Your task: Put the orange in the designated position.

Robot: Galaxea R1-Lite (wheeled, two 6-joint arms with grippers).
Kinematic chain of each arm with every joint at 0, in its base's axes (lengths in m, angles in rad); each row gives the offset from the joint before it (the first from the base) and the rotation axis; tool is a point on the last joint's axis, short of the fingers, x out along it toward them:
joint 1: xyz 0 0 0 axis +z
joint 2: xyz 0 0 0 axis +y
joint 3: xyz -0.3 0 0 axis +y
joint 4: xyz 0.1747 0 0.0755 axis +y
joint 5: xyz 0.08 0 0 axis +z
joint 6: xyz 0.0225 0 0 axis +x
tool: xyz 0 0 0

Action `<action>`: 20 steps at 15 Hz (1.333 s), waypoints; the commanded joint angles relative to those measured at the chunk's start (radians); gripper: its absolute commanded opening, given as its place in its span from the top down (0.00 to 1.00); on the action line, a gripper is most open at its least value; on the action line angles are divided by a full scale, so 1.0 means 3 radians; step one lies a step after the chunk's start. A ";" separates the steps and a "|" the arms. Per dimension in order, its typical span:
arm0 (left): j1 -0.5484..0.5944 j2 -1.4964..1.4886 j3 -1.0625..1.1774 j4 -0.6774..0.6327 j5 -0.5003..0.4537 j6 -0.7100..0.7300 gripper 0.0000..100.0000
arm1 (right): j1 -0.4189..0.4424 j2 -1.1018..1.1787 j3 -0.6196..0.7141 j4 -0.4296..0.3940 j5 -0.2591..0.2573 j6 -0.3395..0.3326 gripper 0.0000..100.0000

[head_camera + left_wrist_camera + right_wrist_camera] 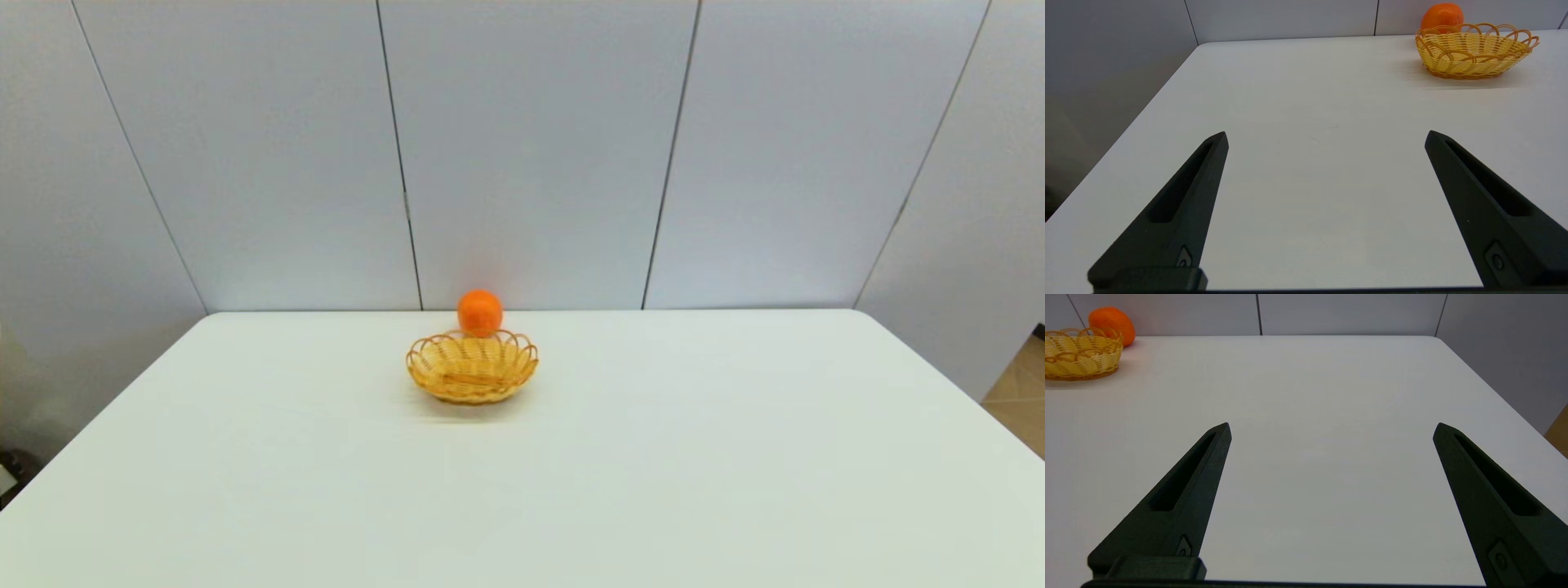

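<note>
Wicker basket (472, 367) x1 | orange (479, 312) x1, on table (735, 457) behind basket | left gripper (1326, 136) + right gripper (1332, 428): fingers wide apart, holding nothing

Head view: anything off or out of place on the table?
Nothing damaged or spilled. The orange sits on the table behind the wicker basket, not in it; the basket holds nothing and stands upright. Left gripper and right gripper hang open over bare table, far from both.
</note>
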 commanded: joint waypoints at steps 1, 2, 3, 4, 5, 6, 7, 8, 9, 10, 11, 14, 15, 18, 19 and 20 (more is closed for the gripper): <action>0.0001 0.0006 0.0001 0.0000 0.0000 -0.0004 0.00 | 0.0003 -0.0001 0.0000 -0.0001 0.0001 -0.0001 0.00; 0.0001 0.0006 0.0001 0.0000 0.0000 -0.0004 0.00 | 0.0003 -0.0001 0.0000 -0.0001 0.0001 -0.0001 0.00; 0.0001 0.0006 0.0001 0.0000 0.0000 -0.0004 0.00 | 0.0003 -0.0001 0.0000 -0.0006 0.0001 -0.0001 0.00; 0.0001 0.0006 0.0001 0.0000 0.0000 -0.0004 0.00 | 0.0003 -0.0001 0.0000 -0.0001 0.0001 -0.0001 0.00; 0.0001 0.0006 0.0001 0.0000 0.0000 -0.0004 0.00 | -0.0002 -0.0001 0.0000 -0.0001 0.0001 -0.0001 0.00; 0.0001 0.0006 0.0001 0.0000 0.0000 -0.0004 0.00 | -0.0002 -0.0001 0.0000 -0.0001 0.0001 -0.0001 0.00; 0.0001 0.0006 0.0001 0.0000 0.0000 -0.0004 0.00 | -0.0002 -0.0001 0.0000 -0.0001 0.0001 -0.0001 0.00; 0.0001 0.0006 0.0001 0.0000 0.0000 -0.0004 0.00 | -0.0002 0.0004 0.0000 -0.0001 0.0001 -0.0001 0.00; 0.0001 0.0006 0.0001 0.0000 0.0000 -0.0004 0.00 | -0.0002 0.0004 0.0000 -0.0001 0.0001 -0.0001 0.00; 0.0001 0.0006 0.0001 0.0000 0.0000 -0.0004 0.00 | 0.0003 -0.0001 0.0000 -0.0001 0.0001 -0.0001 0.00; 0.0001 0.0006 0.0001 0.0000 0.0000 -0.0004 0.00 | 0.0003 0.0004 0.0000 -0.0001 0.0001 -0.0001 0.00; 0.0001 0.0006 0.0001 0.0000 0.0000 -0.0004 0.00 | -0.0002 -0.0001 0.0000 -0.0006 0.0001 -0.0001 0.00; 0.0001 0.0006 0.0001 0.0000 0.0000 -0.0004 0.00 | 0.0003 -0.0001 0.0000 -0.0006 0.0001 -0.0001 0.00; 0.0001 0.0006 0.0001 0.0000 0.0000 -0.0004 0.00 | 0.0003 -0.0001 0.0000 -0.0001 0.0001 -0.0001 0.00; 0.0001 0.0006 0.0001 0.0000 0.0000 -0.0004 0.00 | 0.0003 -0.0001 0.0000 -0.0001 0.0001 -0.0001 0.00; 0.0001 0.0006 0.0001 0.0000 0.0000 -0.0004 0.00 | 0.0003 -0.0001 0.0000 -0.0006 0.0001 -0.0001 0.00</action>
